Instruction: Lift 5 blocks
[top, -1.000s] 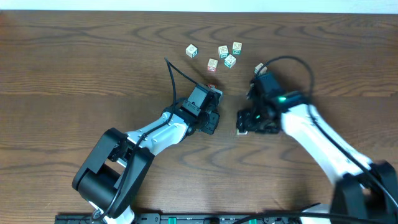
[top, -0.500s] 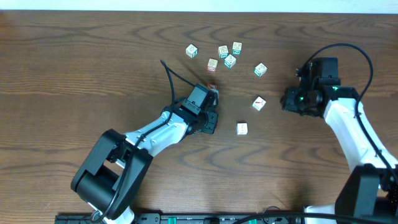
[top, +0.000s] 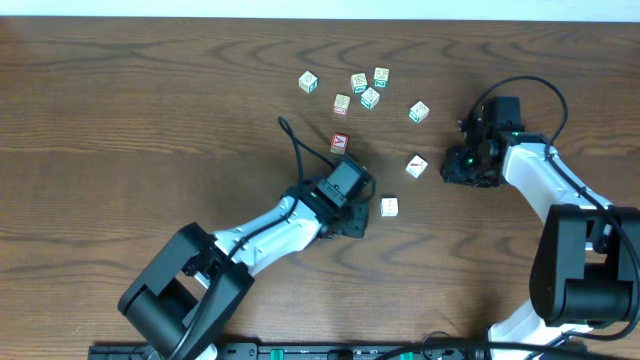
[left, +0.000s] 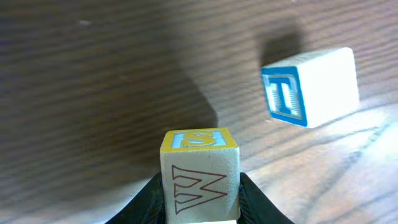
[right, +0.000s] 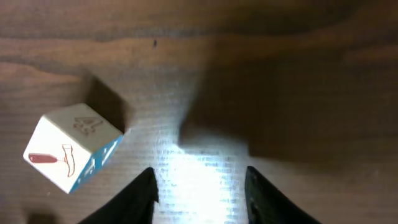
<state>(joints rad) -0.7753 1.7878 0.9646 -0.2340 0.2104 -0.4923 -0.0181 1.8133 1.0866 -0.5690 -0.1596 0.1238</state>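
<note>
Finding: my left gripper (left: 200, 193) is clamped on one block; my right gripper (right: 199, 186) is empty.
On the wooden table (top: 120, 90), the left gripper sits just below-right of the red-faced block (top: 340, 143), holding the S/W block (left: 200, 168), with the T block (left: 311, 87) beside it. The right gripper is well right of the red-faced block, jaws apart, with the red-print block (right: 71, 146) nearby. Six more blocks (top: 358, 82) lie above it.

Overhead top-down, far; wrist cams close, low over table (top: 120, 100).
Overlap with overhead: T block (left: 311, 87) left wrist, tilted block (right: 71, 146) right wrist.
</note>
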